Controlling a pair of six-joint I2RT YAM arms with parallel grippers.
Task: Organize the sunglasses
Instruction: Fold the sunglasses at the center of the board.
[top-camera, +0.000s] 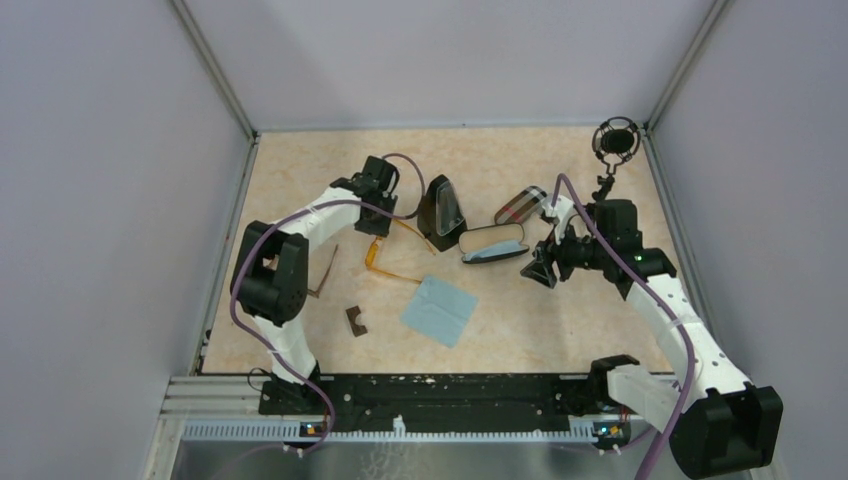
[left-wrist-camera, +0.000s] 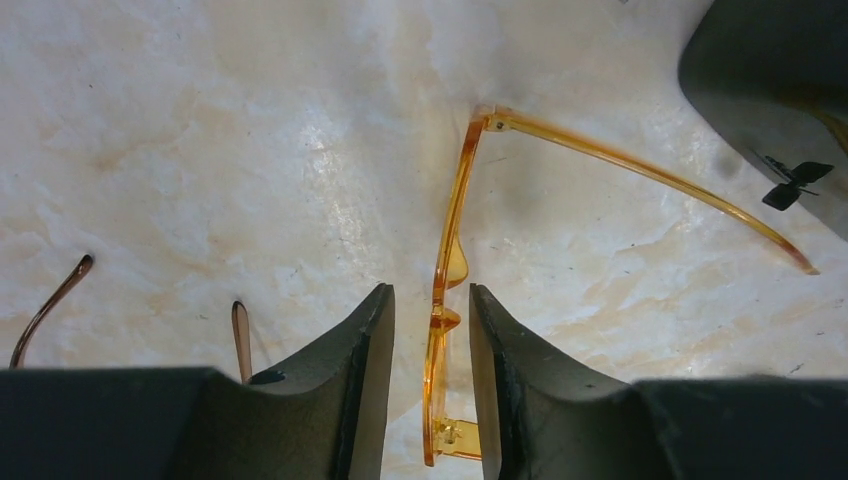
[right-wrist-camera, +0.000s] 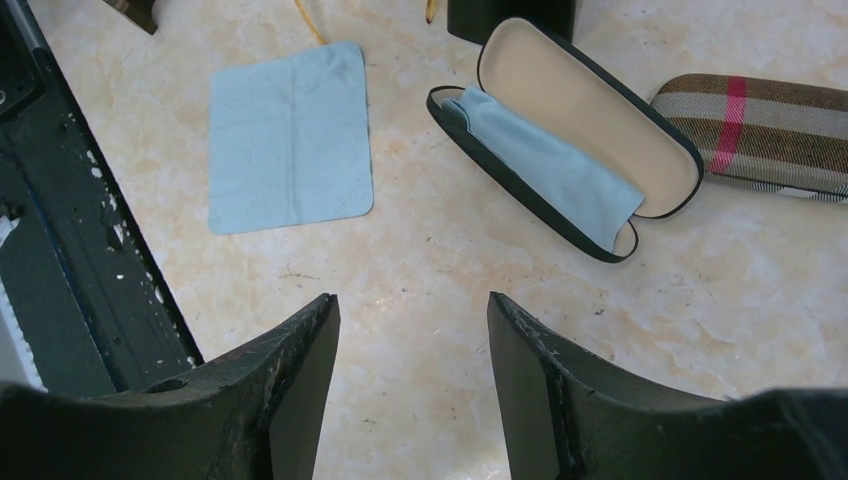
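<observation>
left gripper (left-wrist-camera: 431, 300) straddles the amber pair (left-wrist-camera: 452, 215) at the bridge, part open with gaps either side, likely lined up to pinch it; it sits beside the black case (left-wrist-camera: 780, 90), brown pair (left-wrist-camera: 48, 305) apart to its left. right gripper (right-wrist-camera: 412, 305) hangs open, empty, near the open case (right-wrist-camera: 590, 110)

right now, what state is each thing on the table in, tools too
left tool, open, straddling the front of the amber sunglasses
right tool, open, empty
amber sunglasses, unfolded, lying flat
brown sunglasses, temple tips apart, rest hidden
hard case, open, inner cloth tucked in
plaid case, closed, on its side
black triangular case, upright, open or shut unclear
loose blue cloth, spread flat
</observation>
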